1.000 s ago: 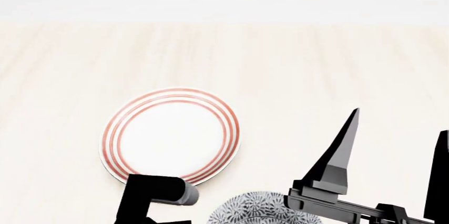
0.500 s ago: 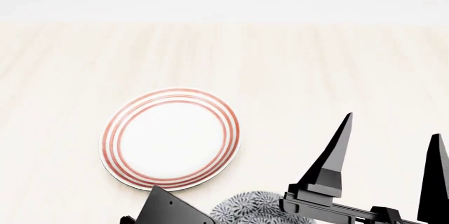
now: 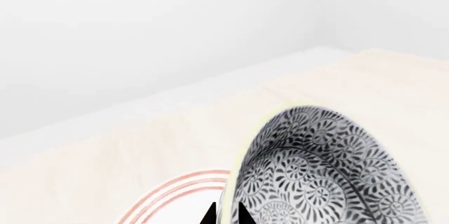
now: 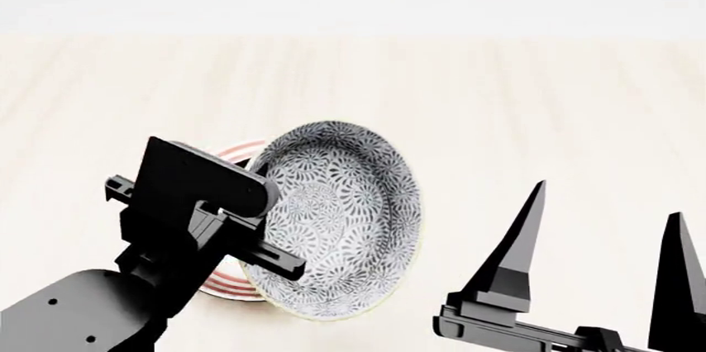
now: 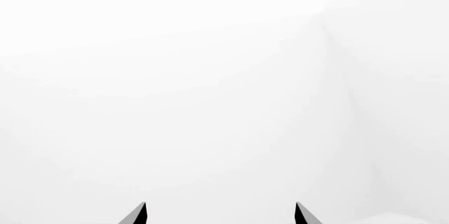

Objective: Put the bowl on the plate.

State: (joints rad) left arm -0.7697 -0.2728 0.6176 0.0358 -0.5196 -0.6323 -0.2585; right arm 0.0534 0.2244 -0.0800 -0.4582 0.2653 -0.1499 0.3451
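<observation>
The grey-and-white floral bowl (image 4: 342, 220) hangs tilted on its side over the plate (image 4: 226, 156), covering most of it; only a strip of red rings shows. My left gripper (image 4: 256, 240) is shut on the bowl's rim. In the left wrist view the bowl (image 3: 323, 171) fills the near side, the two fingertips of the left gripper (image 3: 225, 214) pinch its pale rim, and the plate's red rings (image 3: 168, 195) lie beyond. My right gripper (image 4: 601, 211) stands open at the lower right, apart from the bowl, fingers pointing up. In the right wrist view the right gripper (image 5: 220, 212) holds nothing.
The pale wooden table (image 4: 530, 104) stretches far behind and to the right of the plate. A white wall lies beyond the table's far edge (image 3: 210, 84).
My left arm has lifted the bowl from the bottom edge of the head view up over the plate, tilted. The right gripper has sunk slightly.
</observation>
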